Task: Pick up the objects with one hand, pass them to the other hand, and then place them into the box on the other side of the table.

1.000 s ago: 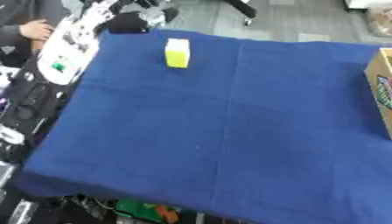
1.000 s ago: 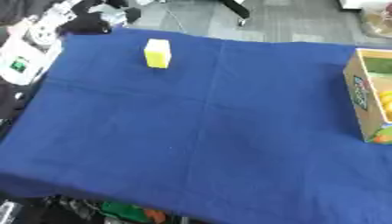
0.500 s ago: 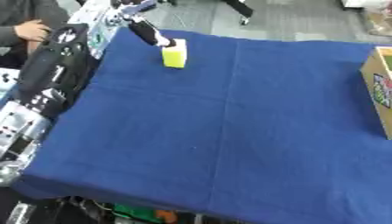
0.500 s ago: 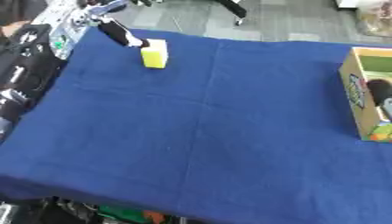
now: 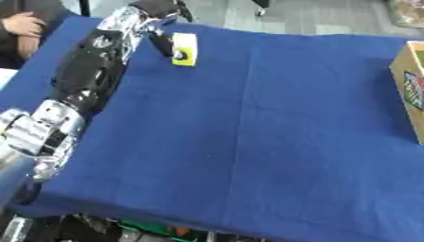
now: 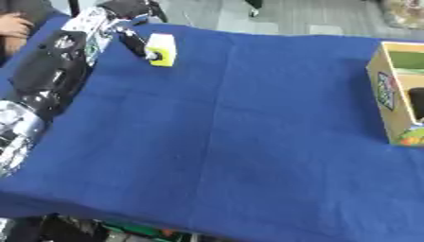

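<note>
Left hand (image 6: 132,41) touches small yellow rectangular block (image 6: 161,49) on blue-clothed surface (image 6: 248,123), fingers' closure unclear; should wrap both sides before lifting

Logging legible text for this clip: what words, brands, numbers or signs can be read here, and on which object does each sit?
No text can be read.
Cardboard box: colourful printed patches on its side, too blurred to read.
Yellow block: no lettering can be made out on the faces that show; the left hand reaches to it with a fingertip at its side.
Blue cloth: plain, no print visible.
</note>
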